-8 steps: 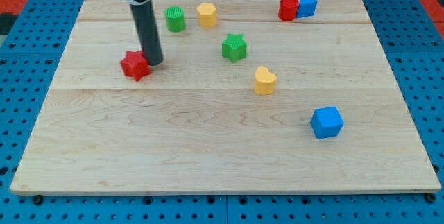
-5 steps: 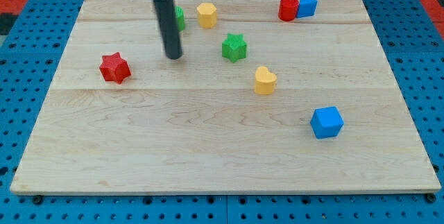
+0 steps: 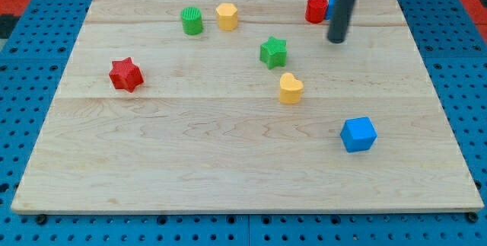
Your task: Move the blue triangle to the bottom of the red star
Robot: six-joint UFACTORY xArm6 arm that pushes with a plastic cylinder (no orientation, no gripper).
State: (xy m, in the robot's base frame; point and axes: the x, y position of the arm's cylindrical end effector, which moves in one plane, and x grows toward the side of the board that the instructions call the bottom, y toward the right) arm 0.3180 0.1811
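With no claw fitted, my tip is set just below the largely hidden blue triangle, which is best circled and pushed leftward beneath the red star.

Wooden board on my blue pegboard | red star at view's left | green cylinder, yellow block at top | green star, yellow heart mid-board | red cylinder top right | blue cube lower right
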